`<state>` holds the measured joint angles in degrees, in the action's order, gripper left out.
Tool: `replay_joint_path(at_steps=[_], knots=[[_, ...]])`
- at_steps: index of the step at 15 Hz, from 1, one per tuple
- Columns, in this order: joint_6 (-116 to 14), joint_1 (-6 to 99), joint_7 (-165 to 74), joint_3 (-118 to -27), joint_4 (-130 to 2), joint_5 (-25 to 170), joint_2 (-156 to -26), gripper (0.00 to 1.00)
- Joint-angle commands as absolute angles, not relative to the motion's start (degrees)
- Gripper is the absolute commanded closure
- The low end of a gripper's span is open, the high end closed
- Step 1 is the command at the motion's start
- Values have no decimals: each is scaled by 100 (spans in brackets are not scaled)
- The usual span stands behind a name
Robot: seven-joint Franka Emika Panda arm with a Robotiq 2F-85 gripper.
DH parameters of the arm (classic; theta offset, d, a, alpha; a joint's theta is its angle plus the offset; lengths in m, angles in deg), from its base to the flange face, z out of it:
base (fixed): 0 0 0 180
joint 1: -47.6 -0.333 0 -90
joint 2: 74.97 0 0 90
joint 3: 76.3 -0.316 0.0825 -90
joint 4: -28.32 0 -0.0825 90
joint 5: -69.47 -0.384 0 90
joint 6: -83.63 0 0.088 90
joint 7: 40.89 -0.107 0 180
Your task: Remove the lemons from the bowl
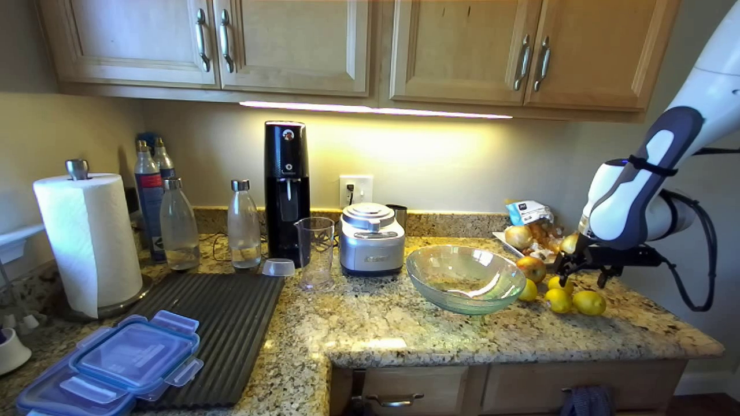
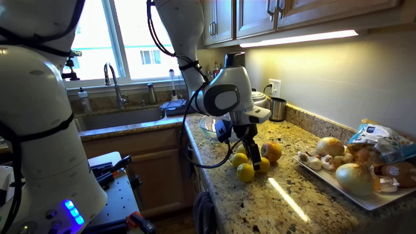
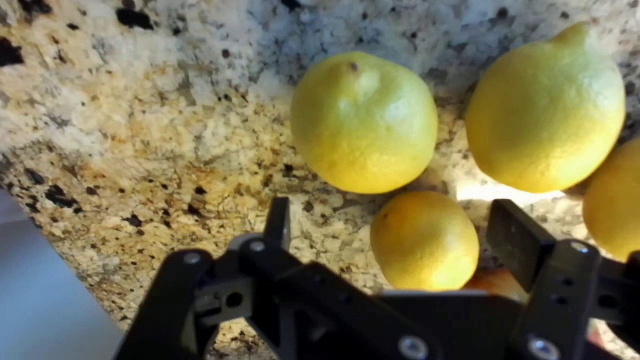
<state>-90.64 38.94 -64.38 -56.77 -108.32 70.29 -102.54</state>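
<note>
Speckled surface (image 1: 381, 323), greenish glass bowl (image 1: 462, 297) on it. In an exterior view, gripper (image 1: 583, 283) at bowl's three o'clock — fingers spread. Four lemons (image 1: 589, 303) out on the surface, also three o'clock — one showing between the fingers in wrist view.

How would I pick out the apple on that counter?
On the granite counter in an exterior view, find the wide glass bowl. Just right of it there lie the lemons, with the apple behind them, nearer the wall. Unlike those plain yellow neighbours, it is blushed with red.
</note>
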Motion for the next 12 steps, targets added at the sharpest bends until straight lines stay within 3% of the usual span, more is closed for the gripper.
replay_joint_path(at_steps=[1,8,12], knots=[[-9191,3537,-6322,-5400,-11403,6991,-9442,0],[-8406,3361,-6374,-5443,-11576,7295,-8295,0],[-8368,3324,-6471,-5419,-11278,7356,-8554,0]])
